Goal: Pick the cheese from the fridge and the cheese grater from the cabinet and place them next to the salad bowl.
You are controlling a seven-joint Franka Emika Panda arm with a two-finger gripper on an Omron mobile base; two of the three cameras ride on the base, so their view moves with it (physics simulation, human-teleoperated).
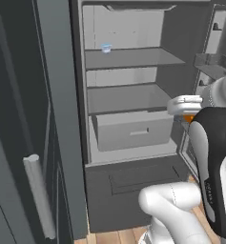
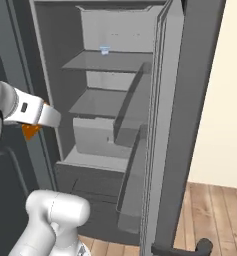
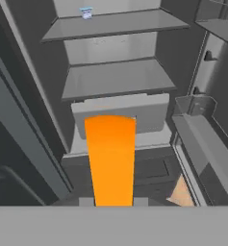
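Observation:
The fridge [image 1: 128, 97] stands open in front of me, with light grey shelves [image 2: 100, 105] and a pale drawer [image 1: 133, 131]. My gripper [image 1: 187, 116] hangs just outside its front, level with the drawer, and is shut on the cheese [image 1: 188, 118]. In the right base view the small orange cheese [image 2: 30, 131] sticks out below the white hand, at the gripper [image 2: 33, 128]. Seen from the hand, the cheese [image 3: 109, 158] rises as a wide orange slab over the gripper [image 3: 113, 199], covering part of the drawer [image 3: 149, 113]. The cheese grater, the cabinet and the salad bowl are out of view.
A small blue-white cup [image 1: 106, 48] sits on the upper shelf. The fridge door [image 2: 165, 125] is swung open on the right, its bins [image 3: 197, 129] facing inward. A dark panel with a grey bar handle [image 1: 38, 195] stands on the left. Wooden floor [image 2: 215, 215] lies to the right.

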